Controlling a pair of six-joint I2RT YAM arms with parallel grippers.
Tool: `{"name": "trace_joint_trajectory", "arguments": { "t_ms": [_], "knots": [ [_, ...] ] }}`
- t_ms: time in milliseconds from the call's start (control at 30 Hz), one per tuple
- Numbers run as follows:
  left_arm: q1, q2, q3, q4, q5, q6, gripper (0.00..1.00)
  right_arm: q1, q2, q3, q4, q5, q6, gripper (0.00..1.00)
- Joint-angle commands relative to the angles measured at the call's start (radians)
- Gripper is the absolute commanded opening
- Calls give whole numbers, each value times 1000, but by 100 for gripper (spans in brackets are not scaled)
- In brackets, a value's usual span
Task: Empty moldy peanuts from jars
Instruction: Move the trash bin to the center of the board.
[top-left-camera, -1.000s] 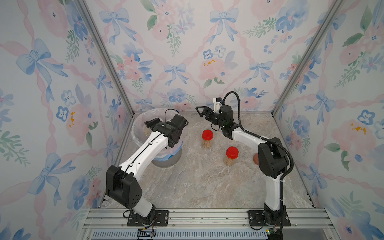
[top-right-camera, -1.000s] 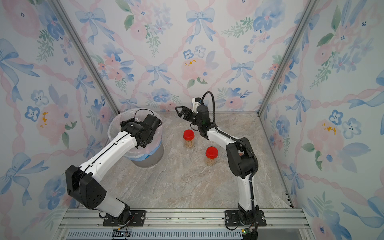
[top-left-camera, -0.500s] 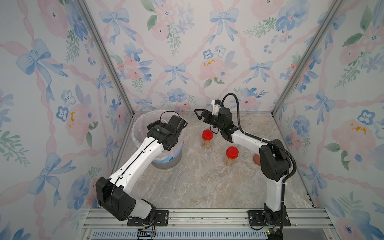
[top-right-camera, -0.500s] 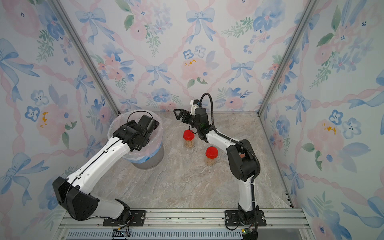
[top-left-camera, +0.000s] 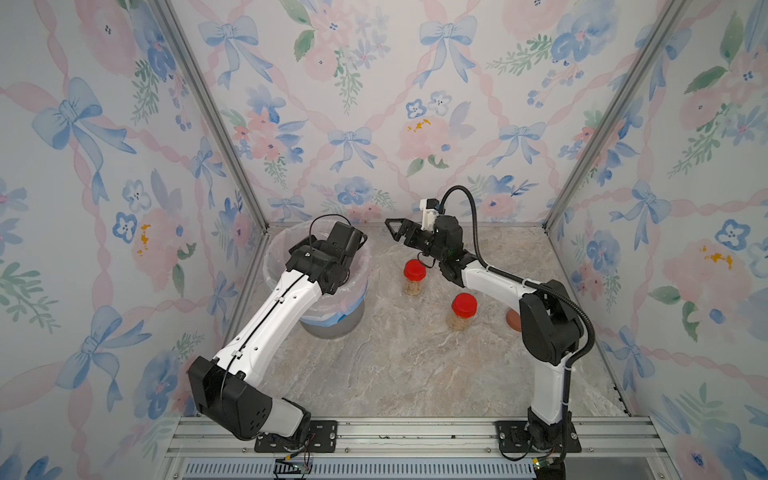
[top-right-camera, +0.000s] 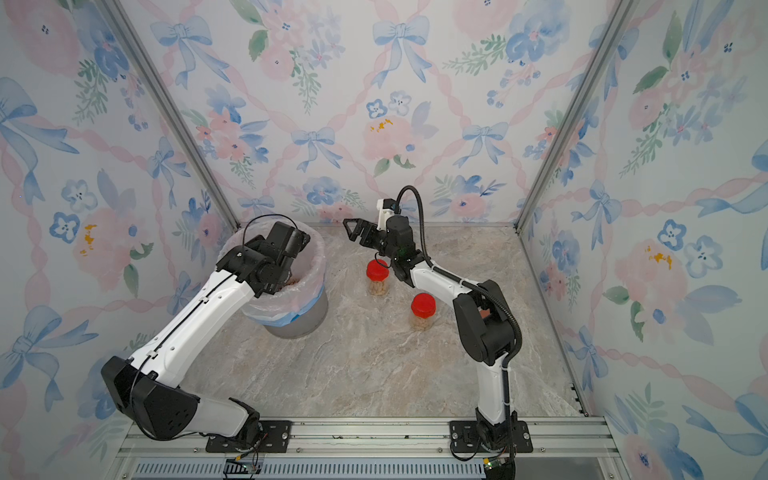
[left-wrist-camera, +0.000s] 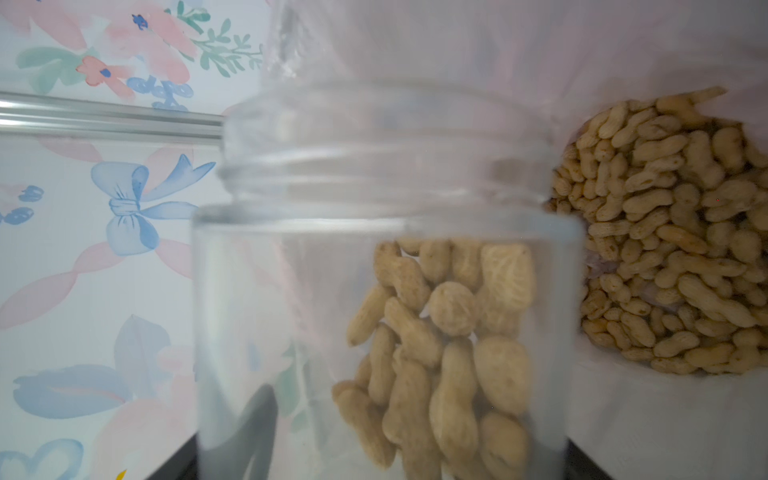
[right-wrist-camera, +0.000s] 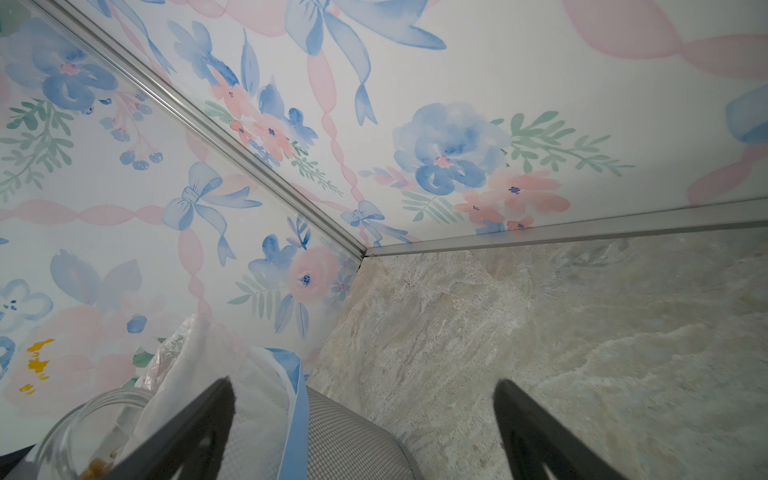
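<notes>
Clear glass, lidless: open jar (left-wrist-camera: 374, 187) clamped near its base in left gripper (top-left-camera: 345, 249), jaws closed partway around it, held at the lined bin (top-left-camera: 332, 328). Lies close to level, long axis running straight out from the wrist, mouth at the far end. Carries a clump of moldy peanuts (left-wrist-camera: 449, 332) packed along one wall toward the base, just short of the neck. Sits beside the heap (left-wrist-camera: 665, 232) already in the liner, off to the same side as that clump.

Turns, by this reading, on mouth against base: neck not yet lower than the clump, so probably needs more tilt or roll at the left wrist to send the nuts downhill toward the heap. Calls for little travel, with the mouth seemingly over the liner; exact clearance hard to tell.

Right gripper (top-left-camera: 399, 232) spread wide and empty, hovering above the table just beside the bin, aimed past it toward the back-left corner. Stands nearer than the left to the far red-lidded jar (top-left-camera: 414, 270) and near red-lidded jar (top-left-camera: 464, 305), both upright, capped, with peanuts inside, between bin and right arm.
</notes>
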Motion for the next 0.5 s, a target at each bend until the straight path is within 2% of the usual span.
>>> {"name": "trace_joint_trajectory", "arguments": {
  "t_ms": [0, 233, 467],
  "knots": [
    [37, -18, 80, 51, 5, -88, 16, 0, -17, -6, 28, 8, -11, 99],
    [77, 13, 166, 58, 126, -232, 22, -3, -9, 1, 21, 9, -11, 99],
    [110, 15, 229, 63, 304, -392, 25, -6, -17, -3, 13, 12, -13, 99]
  ]
}}
